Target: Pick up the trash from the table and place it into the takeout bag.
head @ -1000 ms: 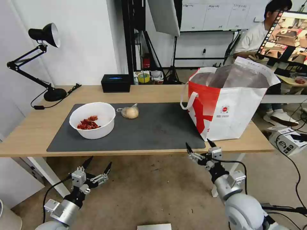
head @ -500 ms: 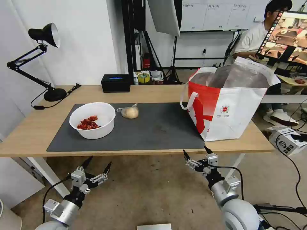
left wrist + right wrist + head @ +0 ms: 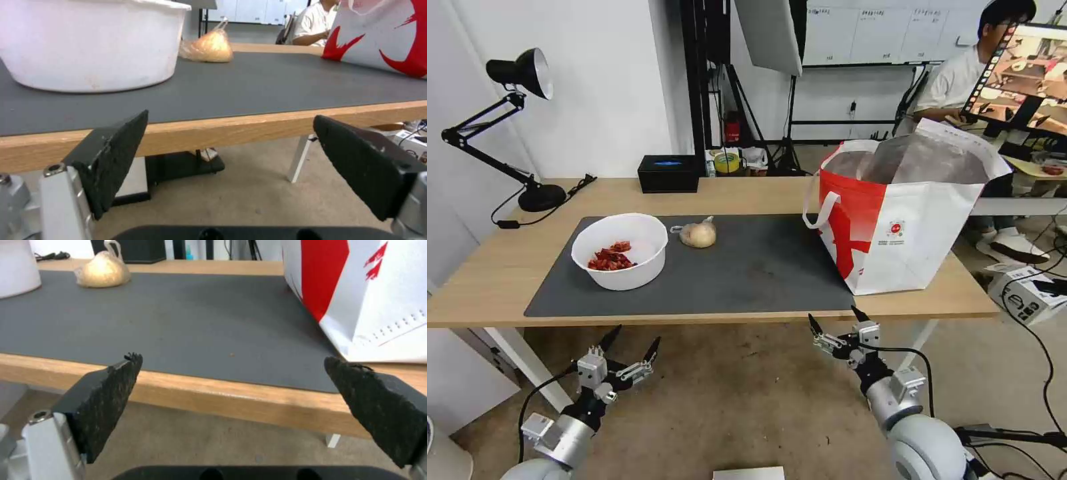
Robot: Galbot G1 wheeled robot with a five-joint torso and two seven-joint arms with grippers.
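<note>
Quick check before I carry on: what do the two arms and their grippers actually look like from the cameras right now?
Both arms are rounded silver-grey metal segments with small boxy silver fittings at the wrists and thin black cables looping alongside. The left gripper and right gripper look the same: silver bracket bases with screw heads, carrying two black, tapered jaws faced with rough textured pads. In the wrist views the pad edges look slightly frayed. No markings are visible.

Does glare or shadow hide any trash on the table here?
Head view: no; white bowl and bagged lump lie evenly lit on the mat. Left wrist view: bowl casts only a soft shadow. Right wrist view: takeout bag shades the mat faintly.
</note>
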